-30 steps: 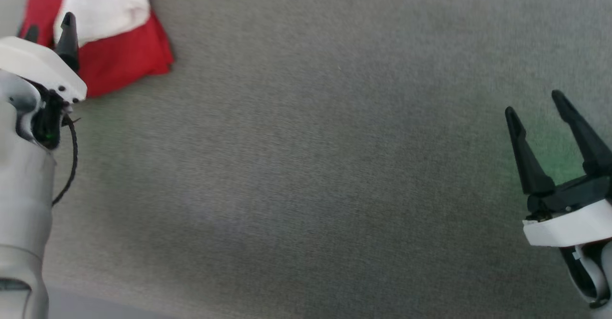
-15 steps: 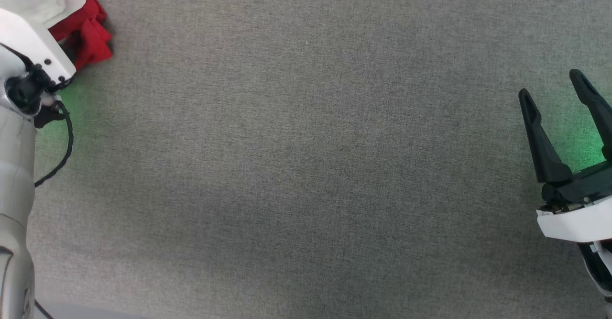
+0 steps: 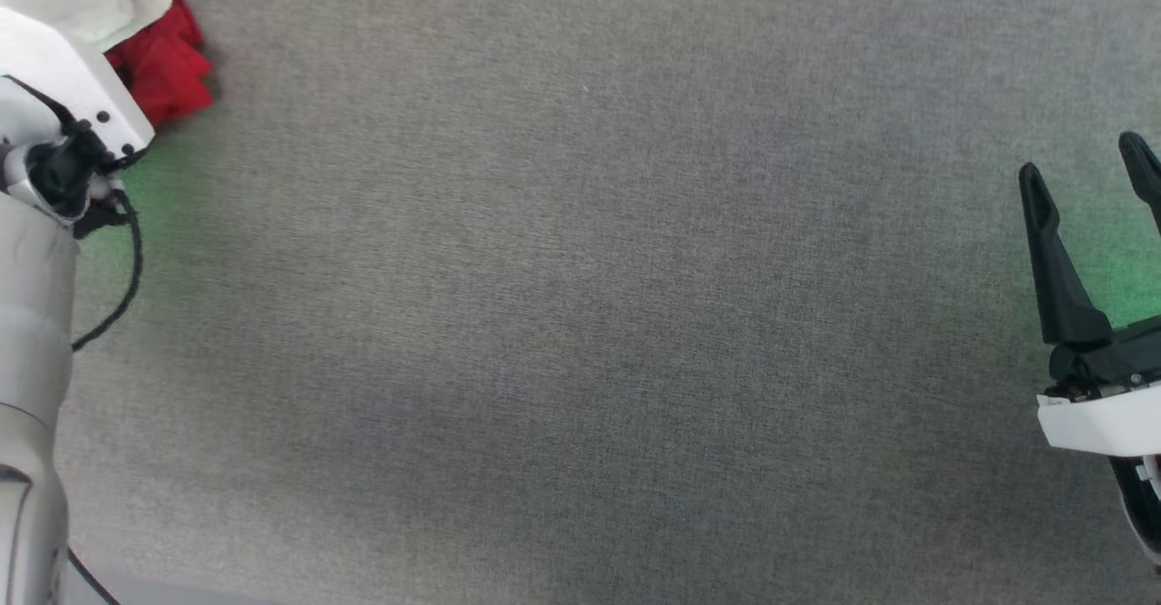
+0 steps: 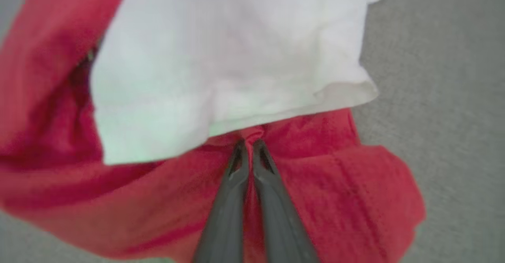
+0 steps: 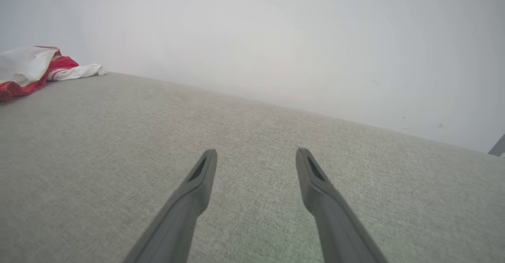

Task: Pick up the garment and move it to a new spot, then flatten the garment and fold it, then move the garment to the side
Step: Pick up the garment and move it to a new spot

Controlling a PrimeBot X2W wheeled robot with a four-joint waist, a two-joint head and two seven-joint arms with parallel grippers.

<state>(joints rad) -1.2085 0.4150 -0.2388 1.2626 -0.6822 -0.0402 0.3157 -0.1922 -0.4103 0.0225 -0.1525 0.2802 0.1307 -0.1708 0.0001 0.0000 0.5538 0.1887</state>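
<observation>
Left gripper (image 4: pixel 249 148), seen along its own fingers, was pinched fully shut on a raised fold of the small red jersey-style T-shirt with white short sleeves (image 4: pixel 327 192). Its tips met just under the hem of a white sleeve lying over the red cloth. I saw the grey fabric-covered counter (image 4: pixel 434 58) at that view's right.

From the head camera, I found the T-shirt (image 3: pixel 168 79) bunched in the picture's top left corner, partly hidden by the left arm's white wrist housing (image 3: pixel 63 88). The right gripper (image 3: pixel 1093 206) hung at the right edge, fingers spread wide, holding nothing, well apart from the T-shirt.

Through the right wrist camera, that gripper (image 5: pixel 256 156) stood wide open over the counter (image 5: pixel 118 137). The T-shirt (image 5: pixel 23 69) lay crumpled far off at the left, near the pale wall (image 5: pixel 276 38).
</observation>
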